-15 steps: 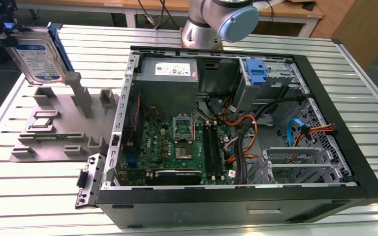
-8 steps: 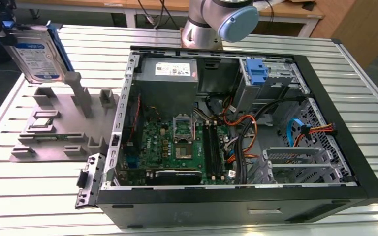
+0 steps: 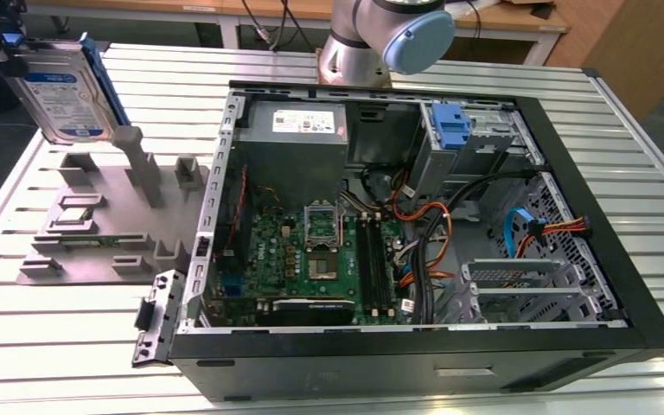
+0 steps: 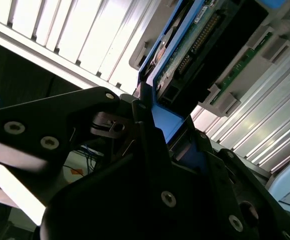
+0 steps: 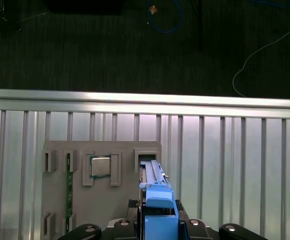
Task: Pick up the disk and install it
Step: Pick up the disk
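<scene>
**Disk held upright over the parts holder, beside the open computer case**

You see the gripper (image 3: 0, 36) at the far upper corner on the exterior view's left. Its jaws are clamped on the disk (image 3: 65, 91), pressing on its blue side rails. The disk hangs on edge, slightly tilted, over the grey parts holder (image 3: 113, 220) on the slatted metal table (image 3: 9, 346). In the exterior view it looks clear of the holder.

In the first wrist view you look down along the disk (image 5: 152, 175) to an open slot in the holder (image 5: 109, 200). The second wrist view shows the disk's circuit-board face (image 4: 195, 45).

The holder also carries a square processor chip (image 3: 76, 213) and a green memory stick (image 3: 92, 240). A tall grey post of the holder stands just beside the disk.

On the exterior view's right, the open black computer case (image 3: 424, 354) lies on its side. Inside are a green motherboard (image 3: 309, 251), a grey power supply (image 3: 297, 121) and a blue bracket (image 3: 452, 130) on the drive cage. Orange, black and blue cables (image 3: 424, 225) run across the inside. The arm's base (image 3: 390, 35) stands behind the case.

The disk's face has a blue-and-white label, and the power supply has a white sticker. The writing on both cannot be made out.
</scene>
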`<state>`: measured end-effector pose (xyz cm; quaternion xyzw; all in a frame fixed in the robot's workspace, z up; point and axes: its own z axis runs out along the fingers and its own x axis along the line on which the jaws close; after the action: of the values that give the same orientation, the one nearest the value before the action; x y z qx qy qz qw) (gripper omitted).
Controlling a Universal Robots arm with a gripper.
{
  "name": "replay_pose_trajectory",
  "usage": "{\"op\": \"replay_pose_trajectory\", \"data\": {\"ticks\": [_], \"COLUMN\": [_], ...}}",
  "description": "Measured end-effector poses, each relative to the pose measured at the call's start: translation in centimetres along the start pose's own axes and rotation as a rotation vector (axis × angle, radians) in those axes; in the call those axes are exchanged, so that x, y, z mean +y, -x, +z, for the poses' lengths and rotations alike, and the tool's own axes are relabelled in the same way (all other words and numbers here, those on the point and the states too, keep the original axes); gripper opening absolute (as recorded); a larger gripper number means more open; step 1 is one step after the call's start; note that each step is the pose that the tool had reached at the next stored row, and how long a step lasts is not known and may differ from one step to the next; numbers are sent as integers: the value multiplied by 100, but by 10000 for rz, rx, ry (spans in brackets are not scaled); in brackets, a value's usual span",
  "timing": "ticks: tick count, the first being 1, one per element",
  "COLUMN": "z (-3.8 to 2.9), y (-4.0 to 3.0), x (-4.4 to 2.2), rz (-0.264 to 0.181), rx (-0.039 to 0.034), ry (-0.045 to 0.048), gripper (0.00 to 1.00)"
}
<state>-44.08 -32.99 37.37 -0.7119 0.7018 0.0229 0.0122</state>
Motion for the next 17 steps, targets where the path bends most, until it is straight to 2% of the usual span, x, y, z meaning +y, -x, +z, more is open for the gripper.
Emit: {"op": "replay_pose_trajectory", "data": {"ticks": [13, 17], "z": [-28, -58], "y": [1, 3], "x": [1, 1], "rz": [0, 0], "rx": [1, 0], "ry": [1, 1], "gripper": [36, 36]}}
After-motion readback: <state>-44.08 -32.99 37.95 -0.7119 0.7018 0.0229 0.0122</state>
